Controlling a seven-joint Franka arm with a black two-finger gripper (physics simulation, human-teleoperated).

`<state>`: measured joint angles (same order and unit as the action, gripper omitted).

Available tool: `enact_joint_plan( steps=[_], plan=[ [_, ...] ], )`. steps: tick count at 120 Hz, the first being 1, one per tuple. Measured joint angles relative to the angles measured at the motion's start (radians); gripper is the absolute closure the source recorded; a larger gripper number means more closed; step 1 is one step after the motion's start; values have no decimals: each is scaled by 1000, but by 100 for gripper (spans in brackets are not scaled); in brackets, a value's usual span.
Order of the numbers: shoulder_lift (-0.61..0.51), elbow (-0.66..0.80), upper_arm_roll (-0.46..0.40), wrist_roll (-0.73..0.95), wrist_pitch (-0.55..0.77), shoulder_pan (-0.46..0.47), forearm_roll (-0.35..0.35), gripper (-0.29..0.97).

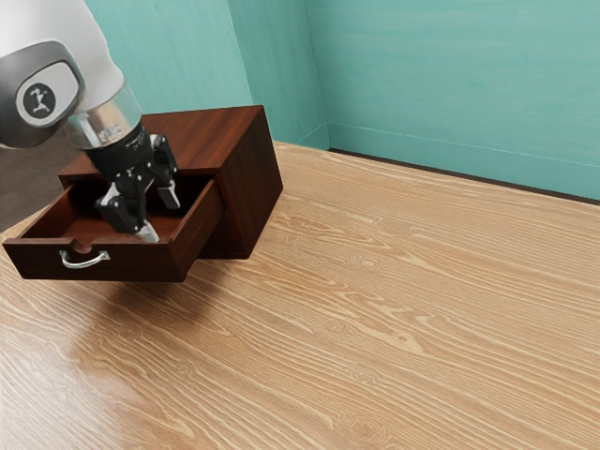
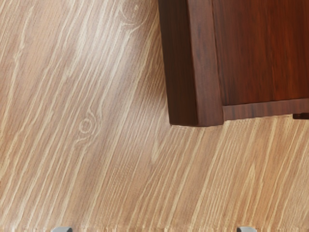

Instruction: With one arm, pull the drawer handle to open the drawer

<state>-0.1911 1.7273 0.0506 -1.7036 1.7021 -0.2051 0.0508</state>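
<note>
The drawer (image 1: pixel 141 261) is standing far out of the cabinet (image 1: pixel 234 159), with its inside open to see, toward the exterior view's left. Its metal handle (image 1: pixel 84 260) is hanging free on the front panel, and nothing is touching it.

My claw (image 1: pixel 157 217) is hovering above the bare table, beside the open drawer. The fingers are standing apart and are holding nothing. In the wrist view I am seeing a dark wood corner (image 2: pixel 193 72) lying on the surface (image 1: pixel 394 309), but I cannot tell if it belongs to the drawer or to the cabinet.

I am judging that the opening is almost done, or fully done. If more pull is needed, I am thinking to bring the claw round to the front panel and down to the handle, then to take the bar from two sides. The pull should go straight away from the cabinet, low and slow, so that the cabinet is not sliding with it. If I am leaving, I should rise straight up, so the fingers are not catching the drawer walls.
</note>
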Motion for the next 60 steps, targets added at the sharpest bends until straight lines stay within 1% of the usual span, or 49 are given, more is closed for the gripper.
enact_joint_plan(
  steps=[8, 19, 39, 48, 60],
  plan=[
    [0, -4, 1, -9, 0, 48, -5, 29],
    [4, -17, -1, -19, -1, 70, -21, 20],
    [19, -38, -28, -21, -27, 111, -76, 11],
    [19, -55, -20, 48, -35, 112, -85, 8],
    [20, -68, -3, 226, -42, 104, -90, 6]
  ],
)
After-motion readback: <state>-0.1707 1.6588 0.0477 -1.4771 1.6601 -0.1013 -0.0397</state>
